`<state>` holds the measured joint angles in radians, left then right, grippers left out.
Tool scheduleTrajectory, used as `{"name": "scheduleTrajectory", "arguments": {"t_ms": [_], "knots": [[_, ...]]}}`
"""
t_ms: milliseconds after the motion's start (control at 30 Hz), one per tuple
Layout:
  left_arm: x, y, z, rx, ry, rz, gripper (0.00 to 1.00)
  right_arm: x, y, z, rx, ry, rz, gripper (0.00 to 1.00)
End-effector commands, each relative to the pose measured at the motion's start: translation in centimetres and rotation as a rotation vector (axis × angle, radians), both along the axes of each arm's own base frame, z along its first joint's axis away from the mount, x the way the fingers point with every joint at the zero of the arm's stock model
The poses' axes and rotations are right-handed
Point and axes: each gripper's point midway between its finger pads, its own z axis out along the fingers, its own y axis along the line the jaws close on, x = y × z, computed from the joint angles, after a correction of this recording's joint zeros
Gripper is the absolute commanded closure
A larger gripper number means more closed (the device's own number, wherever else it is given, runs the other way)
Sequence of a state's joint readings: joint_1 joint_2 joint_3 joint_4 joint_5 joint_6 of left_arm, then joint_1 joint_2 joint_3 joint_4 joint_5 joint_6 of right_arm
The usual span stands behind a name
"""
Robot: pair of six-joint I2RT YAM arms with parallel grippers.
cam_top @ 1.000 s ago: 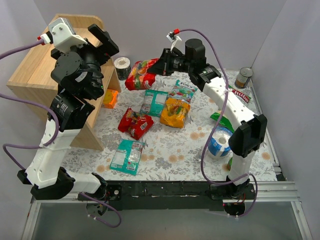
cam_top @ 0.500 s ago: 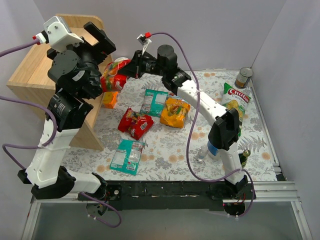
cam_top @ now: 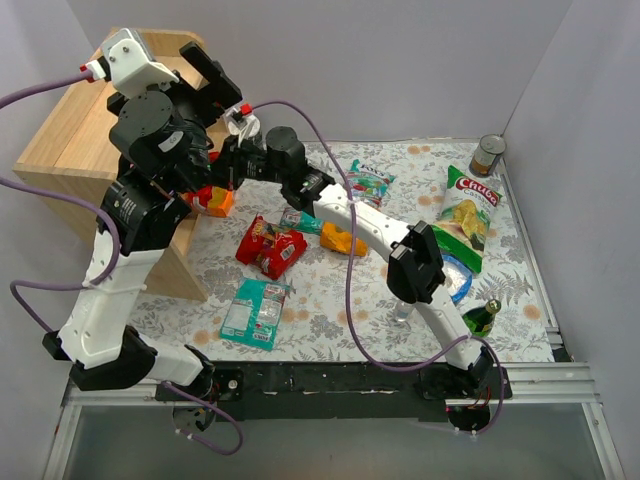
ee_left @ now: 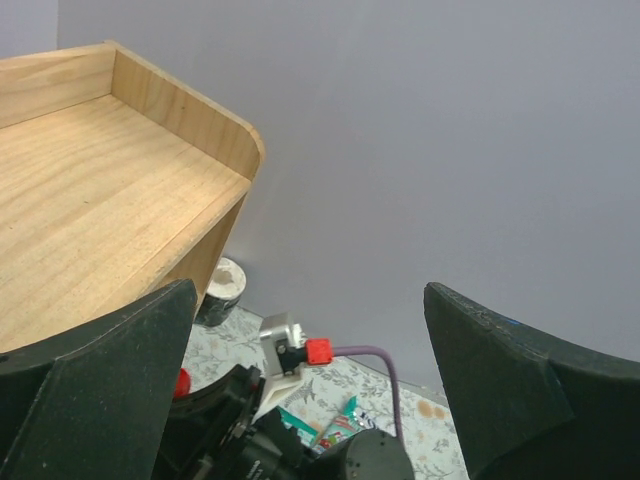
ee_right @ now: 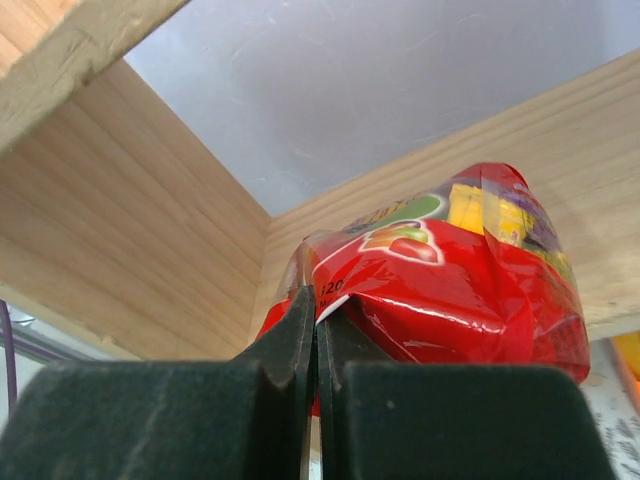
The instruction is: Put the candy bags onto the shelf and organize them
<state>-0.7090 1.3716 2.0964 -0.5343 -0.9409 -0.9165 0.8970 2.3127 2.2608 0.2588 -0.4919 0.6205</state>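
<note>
White-and-black arms (cam_top: 100,290), purple cables (cam_top: 290,102)

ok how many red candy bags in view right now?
2 red candy bags: one pinched in the right fingers inside the shelf; one lying on the table beside the shelf. More may be hidden behind the arms.

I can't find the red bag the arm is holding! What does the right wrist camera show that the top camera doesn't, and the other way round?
Only the right wrist camera shows the right pincer pinching a red candy bag inside the shelf. Only the top camera shows the table with loose bags, like a teal bag and a chip bag. Both show the wooden shelf.
</note>
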Motion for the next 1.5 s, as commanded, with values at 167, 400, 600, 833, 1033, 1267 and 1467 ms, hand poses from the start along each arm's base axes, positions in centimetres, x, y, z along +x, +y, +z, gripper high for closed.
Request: {"name": "scheduleTrajectory", "arguments": {"t_ms": [167,400,600,833,1033,1267,1467], "knots": [[-0.9,-0.7,-0.1,-0.037,0.019,-0.085,0.02,-2.7,1.8,4.2,0.169,-0.104,0.013,0.99],[-1.8,-0.4,-1.8,-0.049,0.071,-0.104,0.02,-4.9,3.3,-1.4,0.031,0.001,0.049,0.99],[-3.0,0.2,-1.9,-0.081,0.052,-0.127,0.02,-6.6,4.2,-4.4,-0.076,0.027,0.052,0.99],[-2.7,-0.2,-2.5,-0.070,0.066,-0.138,0.02,-8.8,4.0,-6.1,-0.114,0.079,0.094,0.99],[-2.6,-0.5,-2.6,-0.069,0.063,-0.152,0.02,-11.6,4.8,-6.3,-0.137,0.081,0.156,0.99],[-2.7,-0.6,-2.6,-0.071,0.059,-0.158,0.02,-12.4,5.6,-6.0,-0.133,0.107,0.153,0.99],[-2.5,-0.8,-2.8,-0.059,0.065,-0.162,0.02,-12.7,5.6,-5.1,-0.141,0.130,0.113,0.68]]}}
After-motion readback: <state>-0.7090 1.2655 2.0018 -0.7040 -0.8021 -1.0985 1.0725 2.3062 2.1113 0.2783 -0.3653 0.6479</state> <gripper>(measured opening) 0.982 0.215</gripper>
